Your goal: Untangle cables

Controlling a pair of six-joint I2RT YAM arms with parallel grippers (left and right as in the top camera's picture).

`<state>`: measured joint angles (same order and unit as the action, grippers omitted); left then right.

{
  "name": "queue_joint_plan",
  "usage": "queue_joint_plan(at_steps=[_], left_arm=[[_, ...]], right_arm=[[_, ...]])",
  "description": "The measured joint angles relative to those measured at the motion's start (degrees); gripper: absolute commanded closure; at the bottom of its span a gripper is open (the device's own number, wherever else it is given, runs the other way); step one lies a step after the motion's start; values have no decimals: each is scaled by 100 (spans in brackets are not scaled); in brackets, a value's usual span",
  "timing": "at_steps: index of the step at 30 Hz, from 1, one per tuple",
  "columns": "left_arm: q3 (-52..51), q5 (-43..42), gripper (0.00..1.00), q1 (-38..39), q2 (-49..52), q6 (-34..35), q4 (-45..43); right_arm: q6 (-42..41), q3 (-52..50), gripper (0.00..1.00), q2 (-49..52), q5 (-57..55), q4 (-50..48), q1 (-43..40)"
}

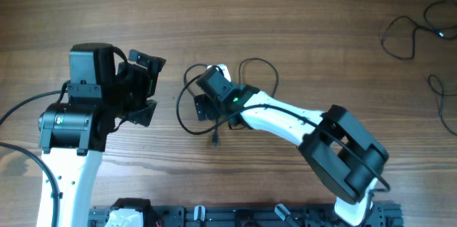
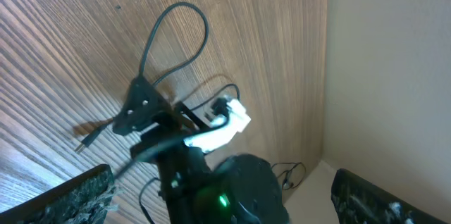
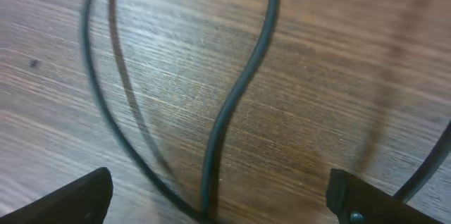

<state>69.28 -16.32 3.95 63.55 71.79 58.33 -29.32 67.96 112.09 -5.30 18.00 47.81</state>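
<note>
A black cable lies in loose loops (image 1: 258, 61) at the table's middle, with a plug end (image 1: 214, 139) pointing toward the front. My right gripper (image 1: 202, 95) hovers over these loops, open and holding nothing. In the right wrist view a strand of the cable (image 3: 239, 97) runs across the wood between the spread fingertips (image 3: 70, 199), untouched by either, and my right gripper (image 3: 222, 206) stands open. My left gripper (image 1: 151, 88) is open to the left of the loops, apart from them. The left wrist view shows a cable loop (image 2: 176, 41) beyond the right arm, and my left gripper (image 2: 225, 203) is empty.
More thin black cables lie at the far right: one loop (image 1: 400, 38) near the back corner and another (image 1: 443, 102) at the right edge. The right arm (image 1: 314, 130) stretches in from the front right. A black rail (image 1: 235, 216) runs along the front edge.
</note>
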Motion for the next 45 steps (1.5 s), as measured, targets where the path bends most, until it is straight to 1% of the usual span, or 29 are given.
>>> queue_joint_plan(at_steps=[4, 7, 11, 14, 18, 24, 32, 34, 37, 38, 39, 40, 41, 42, 45], left_arm=[[0, 0, 0, 0, 0, 0, 0], [0, 0, 0, 0, 0, 0, 0], [0, 0, 0, 0, 0, 0, 0], [0, 0, 0, 0, 0, 0, 0], [0, 0, 0, 0, 0, 0, 0], [0, 0, 0, 0, 0, 0, 0], [0, 0, 0, 0, 0, 0, 0], [0, 0, 0, 0, 0, 0, 0], [0, 0, 0, 0, 0, 0, 0], [0, 0, 0, 0, 0, 0, 0], [0, 0, 0, 0, 0, 0, 0], [0, 0, 0, 0, 0, 0, 0], [0, 0, 0, 0, 0, 0, 0], [0, 0, 0, 0, 0, 0, 0], [0, 0, 0, 0, 0, 0, 0]], right_arm=[[-44, 31, 1, -645, -284, -20, 0], [-203, 140, 0, -826, -719, 238, 0], [-719, 103, 0, -804, -1152, 514, 0], [-1071, 72, 0, -612, -1246, 518, 0], [-1292, 26, 0, -271, -1252, 326, 0], [-1355, -4, 0, -140, -1279, 81, 0], [-1307, -4, 0, 9, -1224, -13, 0], [-1213, -4, 0, 251, -1307, -98, 0], [-1019, 4, 0, 310, -1270, -278, 17], [-979, 4, 7, 313, -1255, -291, 35], [-933, 4, 22, 315, -1250, -293, 50], [-870, 4, 40, 317, -1233, -282, 74], [-837, 7, 78, 317, -1224, -236, 96], [-796, 11, 95, 317, -1211, -162, 122], [-796, 15, 96, 317, -1137, -111, 140]])
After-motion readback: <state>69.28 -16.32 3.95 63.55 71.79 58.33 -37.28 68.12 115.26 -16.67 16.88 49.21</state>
